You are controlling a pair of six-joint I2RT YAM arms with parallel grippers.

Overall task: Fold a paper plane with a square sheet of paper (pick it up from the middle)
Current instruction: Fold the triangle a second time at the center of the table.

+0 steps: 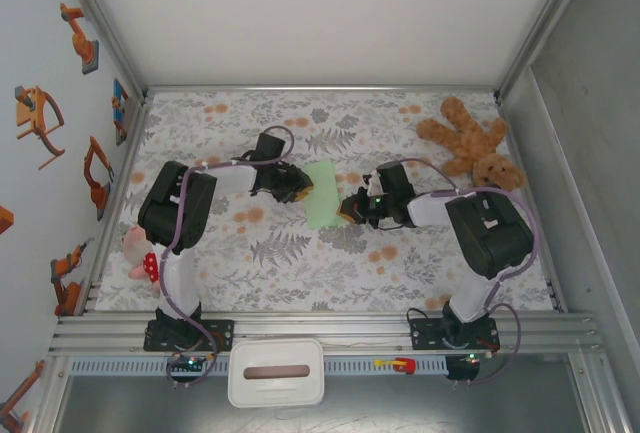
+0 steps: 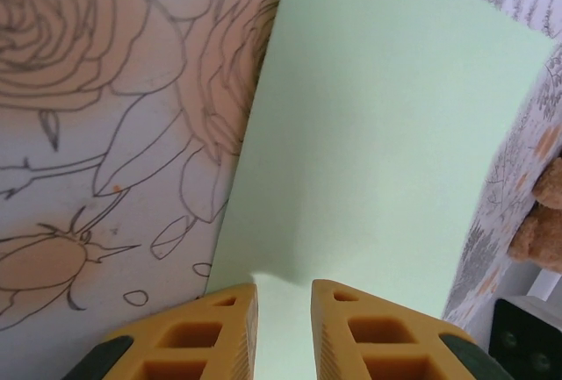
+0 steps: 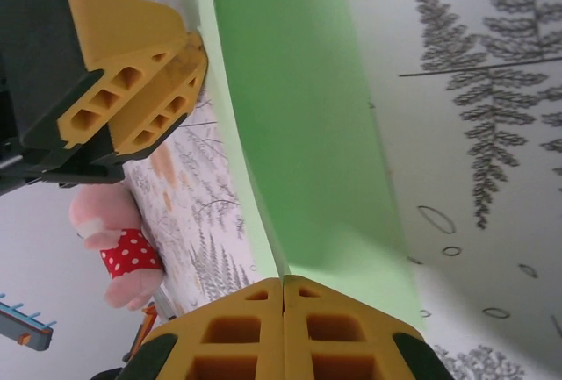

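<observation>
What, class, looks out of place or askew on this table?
The thin pale mint-green paper sheet, mid-table, sits askew and bowed rather than flat, its edge pinched by the right end effector.

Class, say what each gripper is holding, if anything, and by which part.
The right gripper pinches the green paper at its right edge. The left gripper straddles the opposite edge; it is open and not gripping yet.
</observation>
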